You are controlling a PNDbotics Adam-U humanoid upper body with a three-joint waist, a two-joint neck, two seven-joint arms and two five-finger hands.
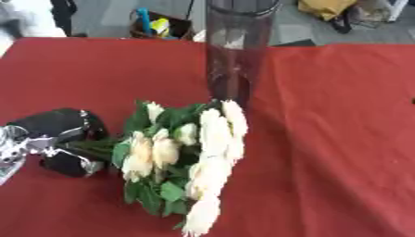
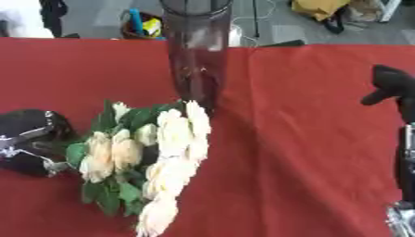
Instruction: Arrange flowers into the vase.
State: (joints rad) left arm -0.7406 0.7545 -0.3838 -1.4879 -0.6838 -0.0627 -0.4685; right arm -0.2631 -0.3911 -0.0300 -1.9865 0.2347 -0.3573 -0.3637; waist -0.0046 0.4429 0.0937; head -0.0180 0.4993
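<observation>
Cream rose bunch gripped by the stems, heads near the tall clear glass vase.

Left hand curled round green stems at the red table's left edge, ready for lifting; right hand idle at the right edge, fingers unreadable.

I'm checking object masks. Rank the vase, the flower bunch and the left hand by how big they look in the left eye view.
1. flower bunch
2. vase, though its top is cut off by the frame
3. left hand, curled round the stems
</observation>
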